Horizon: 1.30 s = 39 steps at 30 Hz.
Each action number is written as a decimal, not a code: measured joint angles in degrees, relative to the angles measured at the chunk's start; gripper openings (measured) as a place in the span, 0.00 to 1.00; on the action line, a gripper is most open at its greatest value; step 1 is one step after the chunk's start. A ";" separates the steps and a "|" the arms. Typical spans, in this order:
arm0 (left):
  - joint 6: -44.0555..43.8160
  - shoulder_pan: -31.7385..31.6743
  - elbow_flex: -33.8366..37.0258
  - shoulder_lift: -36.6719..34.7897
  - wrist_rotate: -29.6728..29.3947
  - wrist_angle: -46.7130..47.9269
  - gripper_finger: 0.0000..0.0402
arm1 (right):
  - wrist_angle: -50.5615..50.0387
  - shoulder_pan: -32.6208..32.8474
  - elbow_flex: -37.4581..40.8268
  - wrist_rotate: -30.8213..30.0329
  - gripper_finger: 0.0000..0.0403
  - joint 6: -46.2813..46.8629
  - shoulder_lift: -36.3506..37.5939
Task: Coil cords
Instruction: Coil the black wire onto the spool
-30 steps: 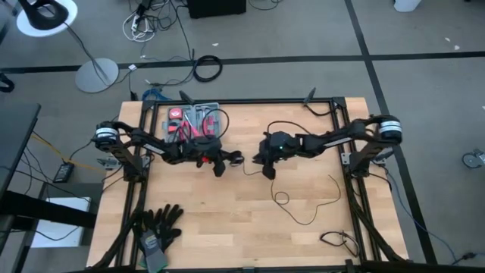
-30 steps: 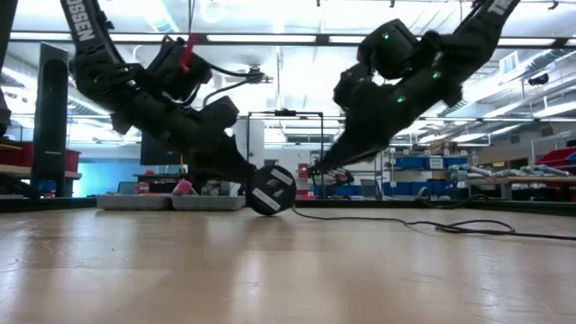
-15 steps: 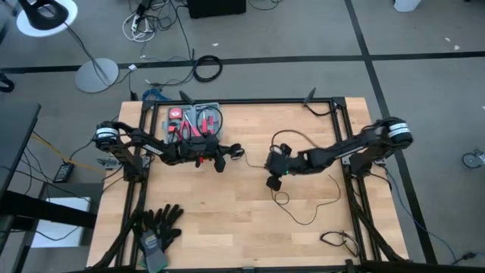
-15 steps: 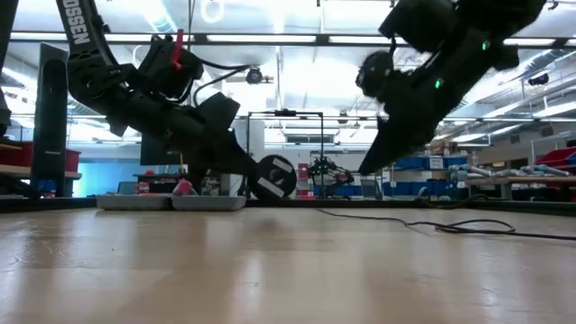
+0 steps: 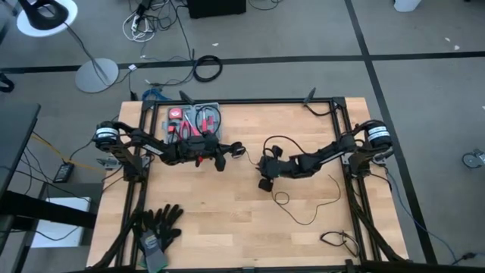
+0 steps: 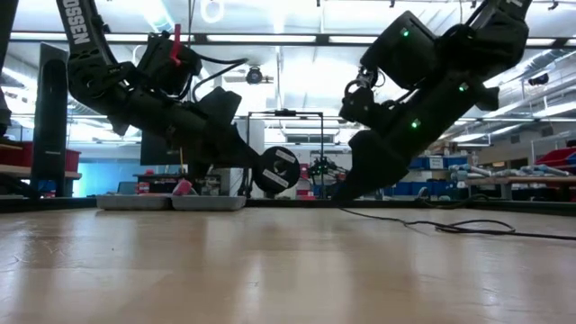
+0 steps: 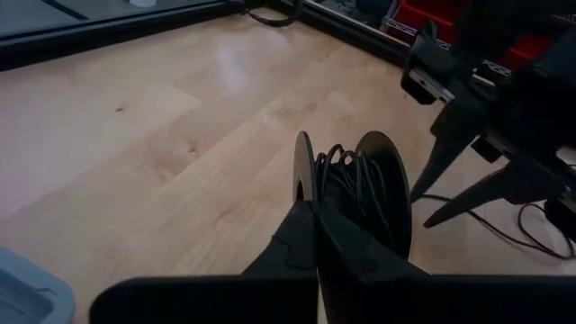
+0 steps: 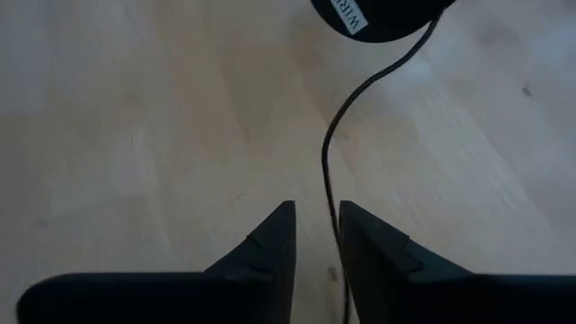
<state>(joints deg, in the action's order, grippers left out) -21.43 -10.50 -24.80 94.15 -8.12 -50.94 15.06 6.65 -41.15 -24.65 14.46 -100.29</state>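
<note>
Filling most of the high view, the wooden table [image 5: 227, 220] carries both arms reaching toward its middle. A grey tray [image 5: 194, 121] of tools sits at the upper left of the tabletop, and black gloves [image 5: 157, 227] lie at the lower left.

The left gripper [image 5: 226, 154], left of centre, is pinched on a small black spool [image 7: 355, 193] with wire already wound round it; in the low view the spool [image 6: 276, 170] hangs clear of the wood.

The right gripper [image 5: 264, 177], just right of centre, points down at the table with its fingers [image 8: 270, 243] slightly apart, the cord [image 8: 337, 144] running just beside one of them and not yet clamped.

The rest of the cord [image 5: 314, 205] trails in loose loops across the lower right of the table.

The risk, as I judge it: if the fingers close off the thin wire, they grab nothing. If they catch it and pull hard, the spool could twist out of the left grip, or the slack loops could knot.
</note>
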 joint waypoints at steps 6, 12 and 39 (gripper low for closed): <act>-0.02 0.00 -0.02 -0.02 -0.05 -0.32 0.00 | -0.16 -1.69 -0.03 -0.01 0.27 -2.99 -1.43; -0.23 0.00 -0.02 -0.06 -0.05 -0.78 0.00 | -0.54 -2.49 -0.09 0.32 0.27 -1.57 -2.60; -6.24 0.00 -0.04 -0.09 -0.12 -7.05 0.00 | 4.14 -4.43 -0.71 3.28 0.00 2.89 -3.49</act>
<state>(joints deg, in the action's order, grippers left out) -27.67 -10.50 -24.84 94.06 -8.24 -57.99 19.20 2.21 -41.85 -21.38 17.35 -103.78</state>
